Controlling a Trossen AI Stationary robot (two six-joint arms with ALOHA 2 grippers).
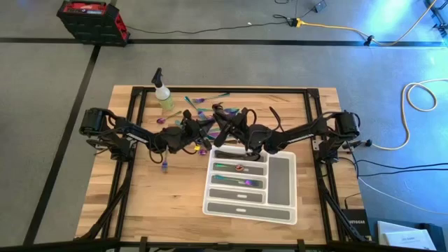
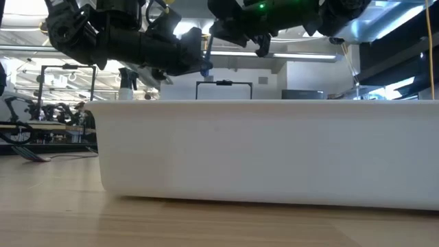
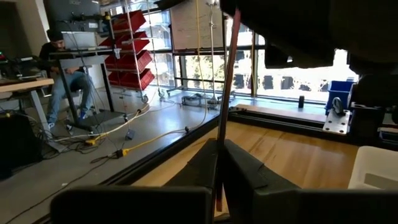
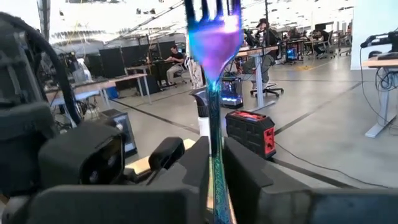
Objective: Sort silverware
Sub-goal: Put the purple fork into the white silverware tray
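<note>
Fork (image 4: 213,37) upright, pinched in right hand (image 4: 214,180).

An iridescent purple, blue and green fork (image 4: 213,43) between black fingers (image 4: 261,186); a thin reddish-brown piece (image 3: 225,106); white-grey tray (image 1: 283,210) on the pale wooden bench (image 1: 140,203); yellow-green bottle (image 1: 165,100) near the bench's far edge; red-and-black case (image 1: 91,17)
</note>
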